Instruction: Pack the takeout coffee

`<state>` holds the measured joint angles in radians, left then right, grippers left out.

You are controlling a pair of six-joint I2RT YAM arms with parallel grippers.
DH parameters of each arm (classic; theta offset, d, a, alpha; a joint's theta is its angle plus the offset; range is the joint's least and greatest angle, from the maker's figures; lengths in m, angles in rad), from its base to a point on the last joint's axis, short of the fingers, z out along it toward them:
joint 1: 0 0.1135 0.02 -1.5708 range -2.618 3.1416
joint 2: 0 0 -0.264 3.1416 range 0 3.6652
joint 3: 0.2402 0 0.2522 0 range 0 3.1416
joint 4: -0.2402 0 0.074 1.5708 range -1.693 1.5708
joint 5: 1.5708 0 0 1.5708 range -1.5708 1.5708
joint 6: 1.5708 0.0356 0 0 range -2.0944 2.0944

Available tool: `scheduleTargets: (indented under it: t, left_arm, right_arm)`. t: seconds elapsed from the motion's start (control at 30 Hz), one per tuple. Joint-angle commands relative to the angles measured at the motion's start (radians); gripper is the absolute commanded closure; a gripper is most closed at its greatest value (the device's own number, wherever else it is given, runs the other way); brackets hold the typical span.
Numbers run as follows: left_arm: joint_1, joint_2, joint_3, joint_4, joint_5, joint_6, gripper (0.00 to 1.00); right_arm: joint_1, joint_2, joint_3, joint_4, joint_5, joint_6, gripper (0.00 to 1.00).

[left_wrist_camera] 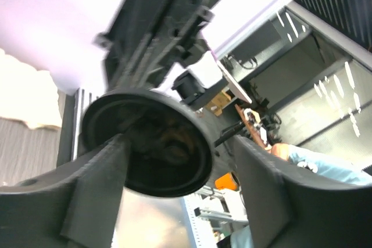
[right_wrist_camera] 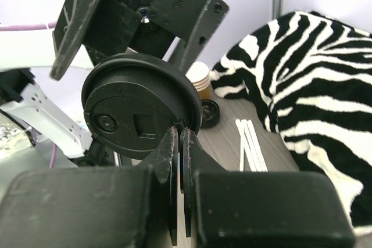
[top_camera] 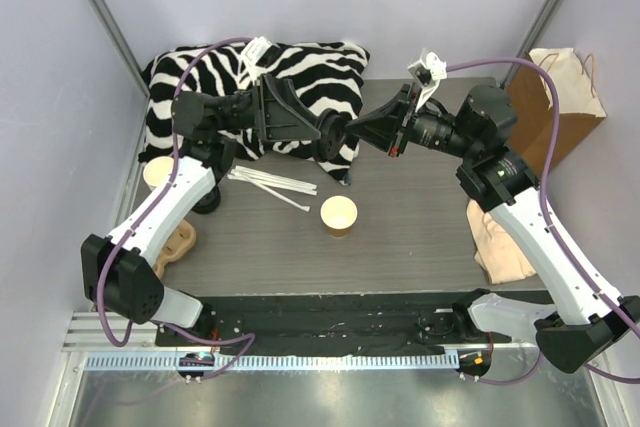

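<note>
From above, find lidless cup [top_camera: 338, 215] mid-table [top_camera: 430, 247], toward its near edge; at left wrist, back left gripper [left_wrist_camera: 180, 155], spread wide and empty, straight off black lid [left_wrist_camera: 151, 143]; at right wrist, carry lid, rim pinched in shut right gripper [right_wrist_camera: 179, 137], level onto cup.

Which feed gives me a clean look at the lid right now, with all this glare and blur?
Right wrist view: the black lid is sharp and evenly lit, and only the near fingers are soft. Left wrist view: the upper left is blown out white, the background is smeared, and the lid's underside is dark and murky. Top view: even light and sharp, but the lid barely shows, black on black.
</note>
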<state>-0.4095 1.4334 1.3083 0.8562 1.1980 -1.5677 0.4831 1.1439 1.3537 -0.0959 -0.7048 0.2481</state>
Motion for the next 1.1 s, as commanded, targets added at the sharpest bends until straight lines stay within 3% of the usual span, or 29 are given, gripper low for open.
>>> scheduleTargets:
  t: [0.0, 0.03, 0.13, 0.2, 0.23, 0.27, 0.3, 0.33, 0.37, 0.47, 0.8, 1.07]
  left_arm:
    - [0.055, -0.033, -0.066, -0.069, 0.009, 0.070, 0.17]
    - [0.067, -0.039, -0.101, -0.084, 0.005, 0.084, 0.08]
    - [0.119, -0.088, -0.156, -0.267, -0.034, 0.234, 0.02]
    - [0.153, -0.135, -0.155, -0.542, -0.055, 0.485, 0.02]
    - [0.165, -0.152, -0.132, -0.659, -0.113, 0.605, 0.01]
    - [0.173, -0.168, -0.110, -0.930, -0.156, 0.714, 0.00]
    - [0.176, -0.182, -0.083, -1.057, -0.216, 0.821, 0.00]
    - [0.176, -0.195, -0.023, -1.170, -0.317, 1.026, 0.00]
    - [0.176, -0.203, 0.000, -1.327, -0.390, 1.087, 0.00]
    - [0.178, -0.221, 0.057, -1.503, -0.600, 1.247, 0.00]
    - [0.178, -0.324, -0.073, -1.528, -0.649, 1.273, 0.00]
    - [0.173, -0.262, -0.077, -1.572, -0.617, 1.270, 0.00]
  right_arm:
    - [0.003, -0.021, 0.045, -0.105, 0.059, -0.073, 0.99]
    - [0.000, -0.024, 0.047, -0.122, 0.065, -0.078, 0.99]
    - [-0.001, -0.019, 0.061, -0.192, 0.093, -0.095, 0.99]
    - [0.000, -0.001, 0.088, -0.269, 0.119, -0.110, 0.99]
    - [0.000, 0.005, 0.096, -0.293, 0.131, -0.113, 0.99]
    - [0.000, 0.014, 0.105, -0.320, 0.143, -0.119, 0.99]
    - [-0.001, 0.028, 0.113, -0.371, 0.180, -0.141, 0.99]
    - [0.000, 0.036, 0.116, -0.398, 0.195, -0.151, 0.99]
    - [0.000, 0.046, 0.120, -0.427, 0.211, -0.165, 0.99]
    - [-0.001, 0.103, 0.131, -0.542, 0.235, -0.225, 0.99]
    - [0.000, 0.267, 0.076, -0.706, 0.254, -0.285, 0.99]
    - [0.035, 0.381, 0.087, -0.777, 0.314, -0.299, 0.99]
